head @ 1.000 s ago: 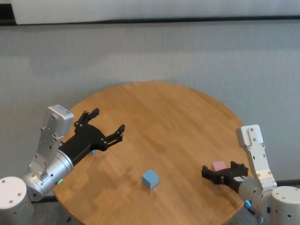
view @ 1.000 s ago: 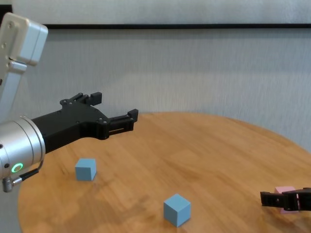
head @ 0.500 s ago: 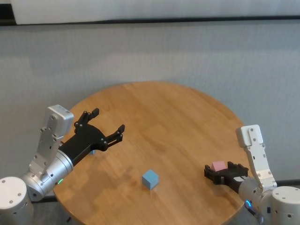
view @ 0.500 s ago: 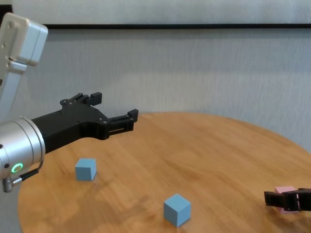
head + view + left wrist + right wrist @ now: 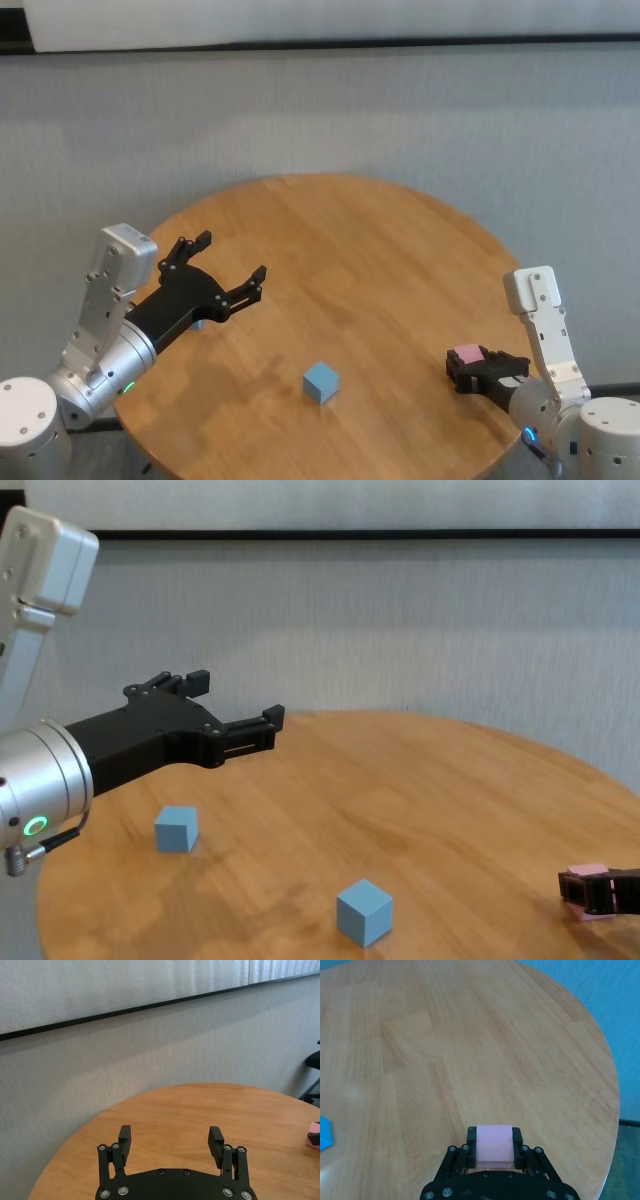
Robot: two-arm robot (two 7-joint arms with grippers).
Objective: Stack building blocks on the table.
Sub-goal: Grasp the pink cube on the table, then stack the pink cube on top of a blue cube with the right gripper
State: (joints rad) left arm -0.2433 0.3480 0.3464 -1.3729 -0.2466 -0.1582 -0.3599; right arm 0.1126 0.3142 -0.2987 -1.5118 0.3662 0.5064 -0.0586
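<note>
right gripper [image 5: 494, 1147] low at the table's [image 5: 350, 250] right edge, fingers pressed against both sides of the pink block [image 5: 493, 1145]. left gripper [image 5: 228, 268] spread wide above the left side. two blue blocks: one [image 5: 176, 829] under it, another [image 5: 320, 382] near the front.

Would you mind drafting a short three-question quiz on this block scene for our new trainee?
1. True or false: the right claw has its fingers against two opposite sides of the pink block.
2. How many light blue blocks lie on the table?
3. Which fits the left claw? A: shut on a block. B: open, above the table on the robot's left side, holding nothing. C: resting on the pink block.

Key
1. True.
2. Two: one near the middle of the near side, one below the left arm.
3. B.
</note>
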